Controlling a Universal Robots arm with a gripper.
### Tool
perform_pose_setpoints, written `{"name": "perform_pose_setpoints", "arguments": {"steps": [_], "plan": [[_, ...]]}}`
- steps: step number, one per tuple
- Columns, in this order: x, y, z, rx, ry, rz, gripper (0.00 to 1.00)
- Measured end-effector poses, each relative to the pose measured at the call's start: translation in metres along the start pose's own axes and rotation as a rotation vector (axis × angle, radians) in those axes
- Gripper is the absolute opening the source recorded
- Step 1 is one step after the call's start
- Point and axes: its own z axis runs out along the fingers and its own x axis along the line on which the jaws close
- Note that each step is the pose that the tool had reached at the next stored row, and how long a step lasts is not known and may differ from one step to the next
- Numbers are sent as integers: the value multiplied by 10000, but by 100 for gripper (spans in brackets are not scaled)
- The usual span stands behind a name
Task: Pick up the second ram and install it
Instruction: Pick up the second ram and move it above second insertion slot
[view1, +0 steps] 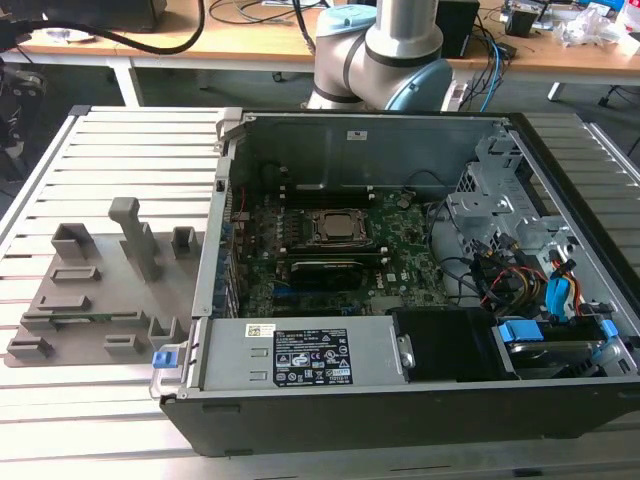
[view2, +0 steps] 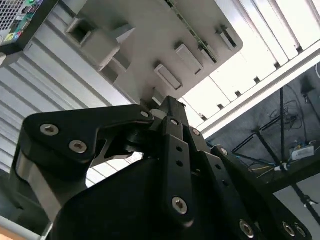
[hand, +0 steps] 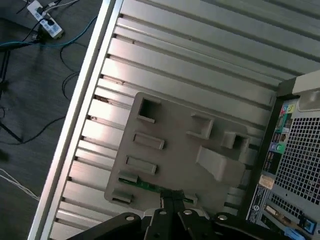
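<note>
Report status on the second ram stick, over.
Gripper above gray tray, near the edge holding the ram. Ram stick lying in tray, not lifted. Computer case open beside tray.

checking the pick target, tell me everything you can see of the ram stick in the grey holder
The second ram is a thin green circuit-board strip seated in a slot along one rim of the grey holder, outside the computer case. Only its top edge shows. The gripper sits by one end; it is not touching the ram.
</note>
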Motion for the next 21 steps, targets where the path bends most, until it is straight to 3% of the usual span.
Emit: {"name": "perform_pose_setpoints", "arguments": {"steps": [1,4,6,9,15,17,19,21], "plan": [[0,0,0,-17,0,-655,11],[0,0,0,-49,2,-1880,11],[0,0,0,-56,3,-2193,11],[0,0,0,-75,7,-3128,11],[0,0,0,-98,8,-4098,11],[0,0,0,-114,9,-4730,11],[0,0,0,-121,10,-4989,11],[0,0,0,-136,9,-5553,11]]}}
